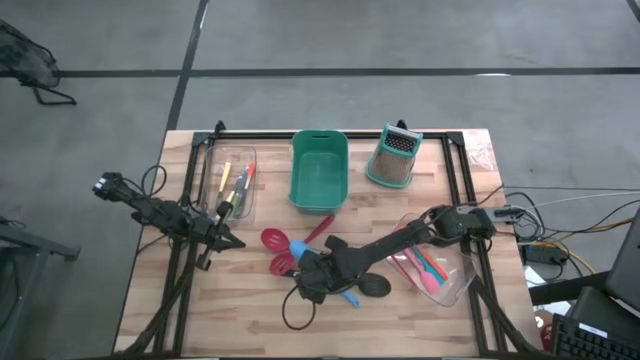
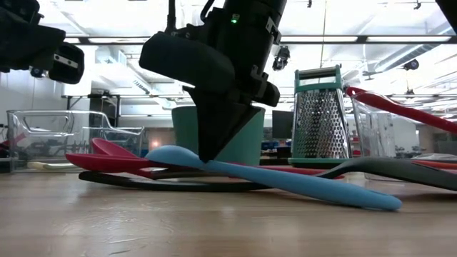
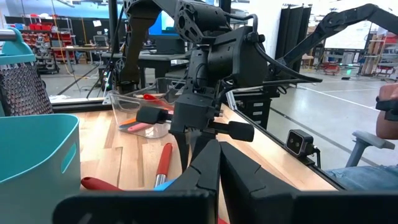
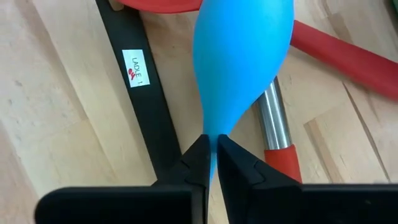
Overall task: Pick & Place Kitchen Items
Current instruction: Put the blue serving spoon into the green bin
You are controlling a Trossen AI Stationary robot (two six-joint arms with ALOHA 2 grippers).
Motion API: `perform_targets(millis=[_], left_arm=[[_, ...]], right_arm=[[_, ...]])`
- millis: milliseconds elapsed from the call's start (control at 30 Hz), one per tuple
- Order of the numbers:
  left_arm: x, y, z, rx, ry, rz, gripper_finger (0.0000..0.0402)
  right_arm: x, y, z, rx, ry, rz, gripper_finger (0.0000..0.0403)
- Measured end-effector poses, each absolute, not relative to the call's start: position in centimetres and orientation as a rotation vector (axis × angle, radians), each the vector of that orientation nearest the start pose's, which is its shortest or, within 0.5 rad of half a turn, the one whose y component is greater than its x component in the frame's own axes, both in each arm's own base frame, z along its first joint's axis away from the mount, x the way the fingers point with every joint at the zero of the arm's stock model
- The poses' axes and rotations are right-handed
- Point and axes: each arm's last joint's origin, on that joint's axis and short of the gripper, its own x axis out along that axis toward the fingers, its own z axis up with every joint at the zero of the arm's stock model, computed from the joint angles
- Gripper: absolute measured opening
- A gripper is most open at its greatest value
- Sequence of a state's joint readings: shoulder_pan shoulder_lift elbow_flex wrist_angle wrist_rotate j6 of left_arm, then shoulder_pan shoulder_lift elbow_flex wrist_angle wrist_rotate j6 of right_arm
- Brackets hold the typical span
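Observation:
My right gripper [image 1: 308, 283] is shut on a blue spoon [image 1: 322, 270] in the middle of the table, near its front. The spoon lies across two red spatulas [image 1: 275, 250] and a black ladle [image 4: 140, 93]. A red-handled utensil with a metal shaft [image 4: 273, 124] lies under it. My left gripper [image 1: 228, 240] is shut and empty, above the table by the near end of the left clear bin [image 1: 232, 185], which holds thin yellow and orange tools. The right clear bin [image 1: 440, 270] holds pink and red utensils. My right gripper pinches the blue spoon's narrow neck [image 4: 212, 138], just behind its bowl [image 4: 242, 50], between its two fingertips [image 4: 198, 155]. The fingers point down from above and lie across the spoon. The spoon slants: its bowl [image 2: 171, 154] sits over the red spatulas, and its handle end [image 2: 382, 203] is on the table.
A teal rectangular bin [image 1: 320, 170] and a teal-framed box grater [image 1: 395, 155] stand at the table's far side. The black ladle's bowl [image 1: 375, 286] lies to the right of my right gripper. Bare wood shows along the front edge. Cables hang off the right side.

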State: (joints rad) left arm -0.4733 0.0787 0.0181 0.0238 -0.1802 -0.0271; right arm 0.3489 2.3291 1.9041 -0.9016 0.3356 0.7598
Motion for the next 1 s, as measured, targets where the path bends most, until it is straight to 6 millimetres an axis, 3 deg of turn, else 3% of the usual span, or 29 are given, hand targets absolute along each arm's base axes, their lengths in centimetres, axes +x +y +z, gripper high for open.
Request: perform_targets(millis=[200,533,733,1000], left_arm=[[9.2,-4.2,16.6,-0.015,0.039,-0.293,0.0012],[9.2,-4.2,16.6,-0.015,0.039,-0.293,0.0012],[9.2,-4.2,16.6,-0.015,0.039,-0.293,0.0012],[9.2,-4.1,16.6,-0.015,0.039,-0.292,0.0012]], right_arm=[[44.7,15.2,15.7,0.258,1.141,-0.484,0.0023],[44.8,15.8,15.9,0.289,1.124,-0.489,0.0108],[44.8,15.3,14.8,0.29,1.153,-0.515,0.0158],[45.0,14.7,14.5,0.294,1.158,-0.523,0.0176]])
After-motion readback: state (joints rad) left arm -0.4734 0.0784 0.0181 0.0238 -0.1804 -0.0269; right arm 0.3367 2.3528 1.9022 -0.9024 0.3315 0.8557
